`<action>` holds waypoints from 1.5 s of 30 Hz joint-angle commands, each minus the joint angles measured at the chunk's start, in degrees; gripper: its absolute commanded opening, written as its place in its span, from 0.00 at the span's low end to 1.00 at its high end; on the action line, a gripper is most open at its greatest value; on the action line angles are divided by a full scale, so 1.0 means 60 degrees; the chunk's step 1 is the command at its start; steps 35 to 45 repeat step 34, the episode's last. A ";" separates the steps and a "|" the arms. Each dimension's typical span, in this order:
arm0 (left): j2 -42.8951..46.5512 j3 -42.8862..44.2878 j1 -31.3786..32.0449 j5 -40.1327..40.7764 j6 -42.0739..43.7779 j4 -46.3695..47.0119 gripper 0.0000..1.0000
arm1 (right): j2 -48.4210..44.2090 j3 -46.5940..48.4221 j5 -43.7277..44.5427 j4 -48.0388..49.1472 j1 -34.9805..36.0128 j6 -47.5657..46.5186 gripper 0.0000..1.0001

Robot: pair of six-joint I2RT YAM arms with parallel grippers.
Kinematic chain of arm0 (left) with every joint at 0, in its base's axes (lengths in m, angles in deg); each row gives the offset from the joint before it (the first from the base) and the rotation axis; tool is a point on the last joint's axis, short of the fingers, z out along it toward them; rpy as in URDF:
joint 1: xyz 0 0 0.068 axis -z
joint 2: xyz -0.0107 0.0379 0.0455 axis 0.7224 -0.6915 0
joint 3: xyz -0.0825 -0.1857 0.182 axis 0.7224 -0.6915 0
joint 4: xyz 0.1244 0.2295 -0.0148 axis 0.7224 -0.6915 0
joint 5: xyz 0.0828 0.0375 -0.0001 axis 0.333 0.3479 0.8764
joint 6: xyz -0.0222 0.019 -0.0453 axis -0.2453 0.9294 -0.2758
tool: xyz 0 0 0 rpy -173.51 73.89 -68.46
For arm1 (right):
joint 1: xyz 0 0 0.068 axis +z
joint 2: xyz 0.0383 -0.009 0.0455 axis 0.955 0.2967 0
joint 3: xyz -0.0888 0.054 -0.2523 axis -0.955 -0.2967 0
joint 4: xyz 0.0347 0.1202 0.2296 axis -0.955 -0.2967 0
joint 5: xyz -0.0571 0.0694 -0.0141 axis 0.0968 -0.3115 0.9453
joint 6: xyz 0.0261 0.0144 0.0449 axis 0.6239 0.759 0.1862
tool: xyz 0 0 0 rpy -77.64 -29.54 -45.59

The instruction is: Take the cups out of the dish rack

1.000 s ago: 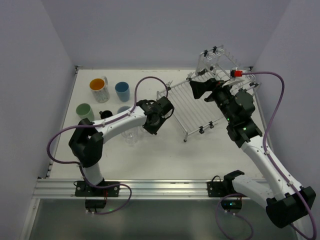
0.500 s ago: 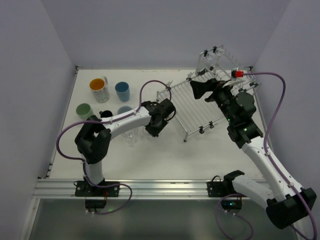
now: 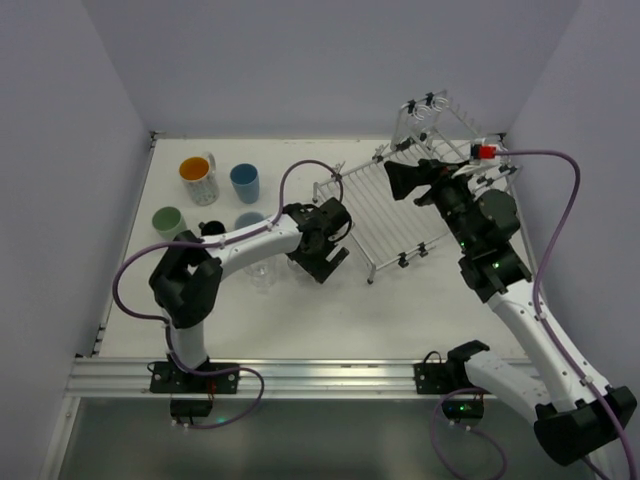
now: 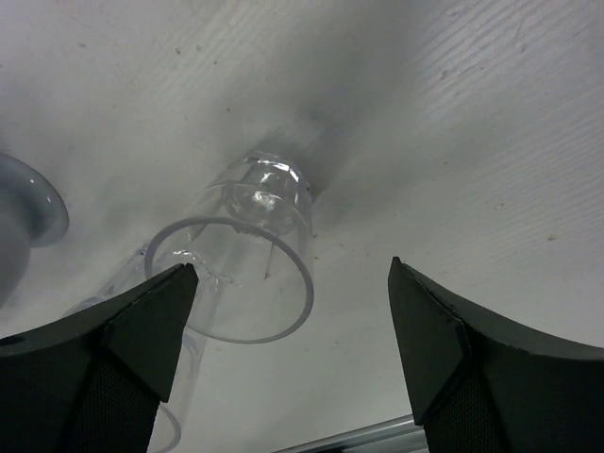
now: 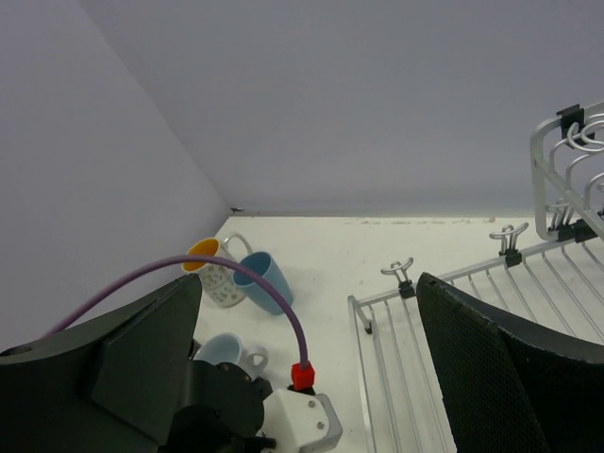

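As far as I can tell the job is about done. The dish rack (image 3: 385,215) sits on the far right of the table (image 3: 330,310), and I see no cup on its flat rods or in the raised back.

All 7 cups are grouped on the left half of the table:
- The white mug with the orange inside (image 3: 197,178) and the blue cup (image 3: 244,183) stand at the back.
- The pale green cup (image 3: 168,222), a small dark cup (image 3: 210,228) and the light blue cup (image 3: 248,219) are nearer.
- The 2 clear ones stand in front of those.

The left fingers (image 4: 104,359) are spread wide on either side of a clear glass (image 4: 255,217). It stands upright on the table and neither finger touches it, so I would say it has been set down and let go. What is left, to my eye, is only for that arm to draw back.

The right fingers (image 5: 113,368) are also wide apart and hold nothing, hanging above the rack.

The things to watch:
- The second clear glass (image 3: 262,274) stands just beside the first, on the side of one finger, and a sideways move could knock it.
- The light blue cup is close behind.
- The left arm lies across the front of the group.
- The left arm's purple cable (image 3: 300,165) arches above the table near the rack's corner.
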 commanded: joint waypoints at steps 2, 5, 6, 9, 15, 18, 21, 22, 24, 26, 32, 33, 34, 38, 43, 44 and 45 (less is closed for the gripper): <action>0.0932 0.0552 0.0033 0.0780 -0.0123 0.0451 0.98 | -0.0299 -0.0024 0.0271 0.0172 -0.0041 -0.0067 0.99; 0.1561 0.0685 0.0033 0.1439 -0.0357 0.0977 1.00 | -0.0796 -0.0185 0.0504 0.0157 -0.0056 -0.0009 0.99; 0.2027 0.0685 0.0033 0.1876 -0.0415 0.1385 1.00 | -0.1175 -0.0360 0.0766 0.0230 -0.0041 0.0035 0.99; 0.3230 0.0553 0.0033 0.2711 -0.0329 0.2511 1.00 | -0.1792 -0.0653 0.1207 0.0347 -0.0055 0.0109 0.99; 0.5544 -0.0162 0.0033 0.3534 -0.0050 0.4284 1.00 | -0.2862 -0.0728 0.2335 0.0041 -0.0055 -0.0023 0.99; 0.7053 -0.1053 0.0048 0.3623 0.0067 0.5324 1.00 | -0.3345 -0.0888 0.2732 0.0156 -0.0056 -0.0213 0.99; 0.8664 -0.2152 0.0033 0.3871 0.0286 0.6396 1.00 | -0.3975 -0.1341 0.2528 0.0800 -0.0041 -0.0403 0.99; 0.9030 -0.2418 0.0033 0.3887 0.0403 0.6645 1.00 | -0.4121 -0.1444 0.2425 0.0918 -0.0055 -0.0404 0.99; 0.9896 -0.3047 0.0033 0.4206 0.0550 0.7114 1.00 | -0.4444 -0.1664 0.2322 0.1153 -0.0056 -0.0316 0.99; 1.0466 -0.3327 0.0033 0.4311 0.0609 0.7233 1.00 | -0.4576 -0.1738 0.2322 0.1226 -0.0041 -0.0287 0.99; 1.1157 -0.4163 0.0033 0.4795 0.0639 0.7073 1.00 | -0.4460 -0.1782 0.2410 0.0992 -0.0056 -0.0199 0.99; 1.1202 -0.4323 0.0033 0.4897 0.0624 0.7087 1.00 | -0.4416 -0.1840 0.2395 0.0992 -0.0041 -0.0184 0.99; 1.1231 -0.4340 0.0033 0.4912 0.0595 0.7073 1.00 | -0.4387 -0.1841 0.2410 0.0977 -0.0055 -0.0170 0.99; 1.1231 -0.4340 0.0033 0.4912 0.0595 0.7073 1.00 | -0.4387 -0.1841 0.2410 0.0977 -0.0055 -0.0170 0.99; 1.1231 -0.4340 0.0033 0.4912 0.0595 0.7073 1.00 | -0.4387 -0.1841 0.2410 0.0977 -0.0055 -0.0170 0.99; 1.1231 -0.4340 0.0033 0.4912 0.0595 0.7073 1.00 | -0.4387 -0.1841 0.2410 0.0977 -0.0055 -0.0170 0.99; 1.1231 -0.4340 0.0033 0.4912 0.0595 0.7073 1.00 | -0.4387 -0.1841 0.2410 0.0977 -0.0055 -0.0170 0.99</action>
